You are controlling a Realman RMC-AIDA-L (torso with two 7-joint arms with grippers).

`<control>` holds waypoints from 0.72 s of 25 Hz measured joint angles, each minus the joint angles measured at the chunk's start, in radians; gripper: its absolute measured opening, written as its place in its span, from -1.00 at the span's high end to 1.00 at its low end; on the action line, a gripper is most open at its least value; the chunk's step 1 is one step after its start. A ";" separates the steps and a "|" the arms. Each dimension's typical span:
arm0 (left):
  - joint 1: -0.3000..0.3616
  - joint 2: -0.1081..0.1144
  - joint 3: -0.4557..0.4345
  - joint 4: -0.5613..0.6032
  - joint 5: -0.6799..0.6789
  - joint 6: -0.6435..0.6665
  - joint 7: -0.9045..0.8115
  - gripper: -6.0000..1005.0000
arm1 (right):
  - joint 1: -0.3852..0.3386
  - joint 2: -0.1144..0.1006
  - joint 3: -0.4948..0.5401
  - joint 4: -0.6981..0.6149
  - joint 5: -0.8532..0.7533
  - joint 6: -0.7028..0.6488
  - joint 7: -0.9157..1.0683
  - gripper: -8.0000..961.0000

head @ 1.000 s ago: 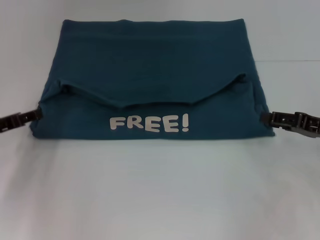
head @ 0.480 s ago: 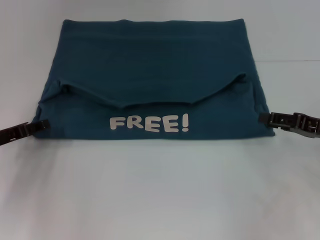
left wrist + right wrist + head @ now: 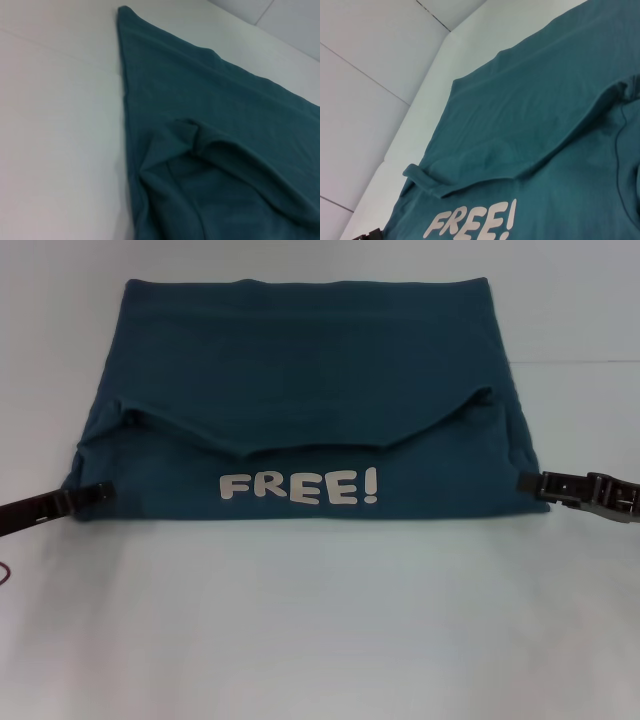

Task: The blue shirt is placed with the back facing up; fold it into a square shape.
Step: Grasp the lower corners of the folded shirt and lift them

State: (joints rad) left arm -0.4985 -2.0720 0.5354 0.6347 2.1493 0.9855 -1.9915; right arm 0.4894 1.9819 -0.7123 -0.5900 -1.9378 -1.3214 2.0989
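The left pincer (image 3: 97,493) is seen in the head view at the near left corner of the blue shirt (image 3: 310,390), its dark tip lying on the cloth at the lower left edge; whether its fingers are parted or pressed together cannot be told. The right pincer (image 3: 530,483) is found at the opposite side, its tip touching the shirt's right edge at about the same height — here too it cannot be told whether the cloth is gripped or merely touched.

The shirt is spread on the white worktop (image 3: 320,620), toward the far edge and roughly centred between the left and right sides. Its near part has been folded over, so that a band of the front is turned upward, and the white lettering "FREE!" (image 3: 299,487) is read along the near edge. Above the lettering a flap with a shallow downward-pointing edge is laid across the width, and the plain back is shown beyond it up to the far hem.

In the left wrist view no fingers are shown; only the shirt's (image 3: 215,150) edge is seen, tapering to a far corner on the worktop (image 3: 55,125), with a raised fold bunched nearby — a ridge plainly noticeable from the head. In the right wrist view the lettering (image 3: 472,222) is shown close, with the folded flap's rolled end (image 3: 422,177) lifted from the layer beneath.
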 joint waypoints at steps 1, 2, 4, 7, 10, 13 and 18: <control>-0.003 0.000 0.002 -0.002 0.000 -0.001 0.000 -0.16 | 0.000 0.000 0.000 0.002 0.000 0.000 -0.001 -0.16; -0.008 0.000 0.005 -0.006 0.000 -0.001 0.000 -0.15 | 0.000 0.000 0.000 0.004 0.000 0.000 -0.001 -0.16; -0.013 0.000 0.011 -0.008 0.000 -0.001 -0.001 -0.13 | 0.000 0.000 0.000 0.006 0.000 0.001 -0.004 -0.16; -0.016 0.000 0.024 -0.008 0.000 -0.002 -0.005 -0.09 | -0.001 0.000 -0.001 0.008 0.000 0.001 -0.010 -0.16; -0.017 0.000 0.027 -0.006 0.000 -0.007 -0.008 -0.05 | -0.002 0.000 -0.001 0.009 0.001 0.001 -0.011 -0.16; -0.015 0.000 0.023 -0.002 0.000 -0.014 -0.012 -0.03 | -0.005 0.000 -0.001 0.009 0.000 0.001 -0.011 -0.16; -0.008 0.000 0.025 0.008 0.000 -0.021 -0.020 -0.03 | -0.010 0.000 -0.001 0.009 0.000 0.001 -0.011 -0.16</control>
State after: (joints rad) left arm -0.5067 -2.0724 0.5603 0.6423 2.1491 0.9643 -2.0111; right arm 0.4794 1.9819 -0.7134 -0.5810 -1.9373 -1.3207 2.0877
